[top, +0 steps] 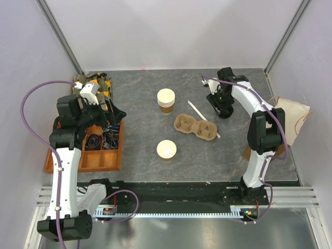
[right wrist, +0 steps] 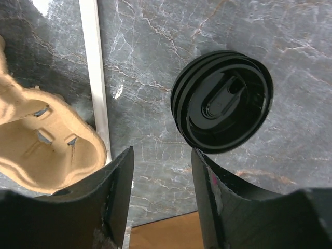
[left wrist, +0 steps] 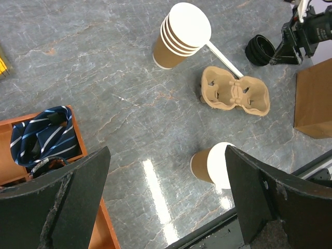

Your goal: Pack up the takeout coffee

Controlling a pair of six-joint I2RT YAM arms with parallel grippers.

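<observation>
The takeout coffee cup [top: 166,149], a single brown paper cup with a cream rim and no lid on it, stands at the table's front middle; it also shows as the cup [left wrist: 212,165] in the left wrist view. A small stack of black lids [right wrist: 223,101] lies at the back right [top: 224,110]. My right gripper [right wrist: 162,176] moves down half open towards the lids, nothing between its fingers. My left gripper [left wrist: 166,207] stands wide open and empty over the orange tray's edge, well left of the cup.
A stack of nested cups [top: 166,100] stands at the middle back. A pulp two-cup carrier [top: 196,127] and a white stirrer [top: 197,110] lie right of centre. An orange tray [top: 83,161] of oddments sits left. A brown paper bag [top: 293,122] lies right.
</observation>
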